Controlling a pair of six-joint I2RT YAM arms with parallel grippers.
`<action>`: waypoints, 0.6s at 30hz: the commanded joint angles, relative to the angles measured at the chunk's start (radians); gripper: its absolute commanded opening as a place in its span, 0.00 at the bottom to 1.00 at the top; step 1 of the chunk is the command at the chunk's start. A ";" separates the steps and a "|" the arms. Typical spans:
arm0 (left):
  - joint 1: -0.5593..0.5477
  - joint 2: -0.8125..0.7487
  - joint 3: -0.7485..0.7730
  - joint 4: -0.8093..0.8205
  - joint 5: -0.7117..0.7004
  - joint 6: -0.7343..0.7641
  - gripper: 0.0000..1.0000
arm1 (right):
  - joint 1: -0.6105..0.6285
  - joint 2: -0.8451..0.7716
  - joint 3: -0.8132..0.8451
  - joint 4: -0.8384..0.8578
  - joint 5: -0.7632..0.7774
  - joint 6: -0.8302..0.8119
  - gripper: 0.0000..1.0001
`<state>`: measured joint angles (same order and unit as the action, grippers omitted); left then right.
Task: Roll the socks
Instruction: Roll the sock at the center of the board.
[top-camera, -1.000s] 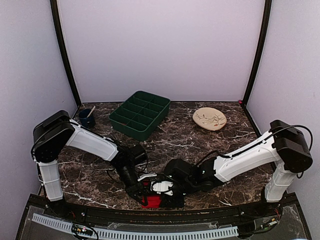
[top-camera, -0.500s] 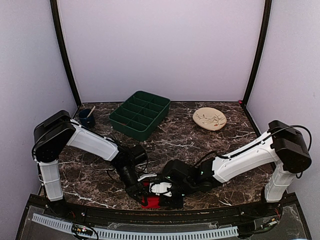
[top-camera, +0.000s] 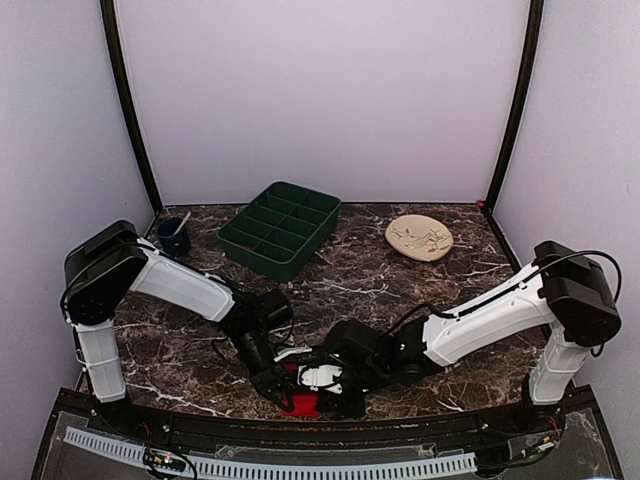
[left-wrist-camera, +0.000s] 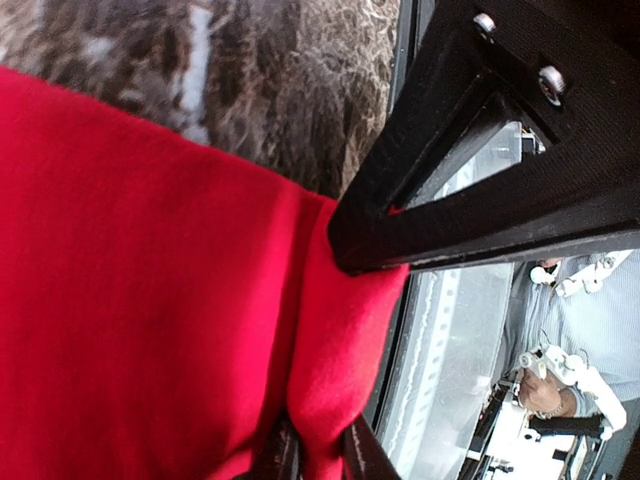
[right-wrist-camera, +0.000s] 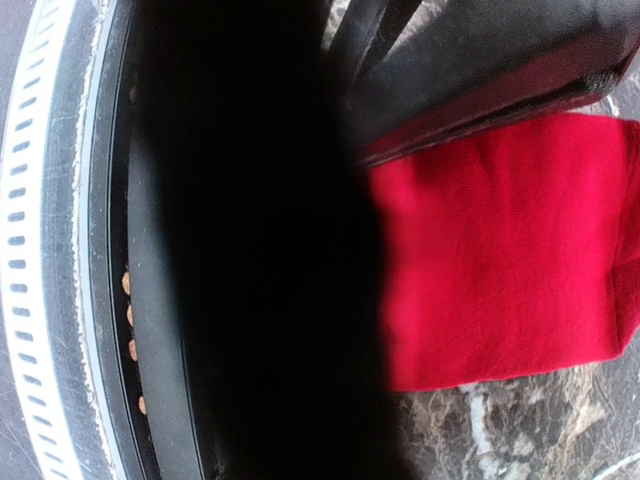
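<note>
1. Overhead view only: the left arm and right arm meet at the near edge of the counter. The left jaws and right jaws are nearly tip to tip. The socks show as one small red bundle directly beneath and between both sets of jaws.
2. Left wrist view only: the socks fill most of the frame. A fold is gathered between the left jaws, which stand narrow upon it. A black triangular finger is pressed against the fabric just beyond them. A person is glimpsed past the counter edge.
3. Right wrist view only: a flat red panel of the socks lies on the counter just beside the right jaws. Much else is hidden by a dark blur. The right jaws are noted closed; whether fabric is caught cannot be told. A slotted rail is seen at the frame's left.
4. Count: two arms; one red bundle, number of socks within not discernible; one green tray; one tan dish; one dark cup. All three are well beyond the jaws.
</note>
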<state>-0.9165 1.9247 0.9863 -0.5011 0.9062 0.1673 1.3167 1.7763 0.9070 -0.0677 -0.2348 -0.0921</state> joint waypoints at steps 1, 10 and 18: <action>0.024 -0.055 -0.049 0.005 -0.139 -0.038 0.17 | 0.000 0.046 0.003 0.012 -0.006 0.013 0.00; 0.049 -0.132 -0.087 0.021 -0.158 -0.075 0.21 | -0.040 0.049 -0.003 0.027 -0.042 0.042 0.00; 0.067 -0.164 -0.102 0.030 -0.224 -0.096 0.22 | -0.064 0.050 -0.010 0.033 -0.077 0.072 0.00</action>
<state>-0.8711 1.8030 0.9085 -0.4644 0.7753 0.0875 1.2728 1.8027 0.9089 -0.0063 -0.2924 -0.0456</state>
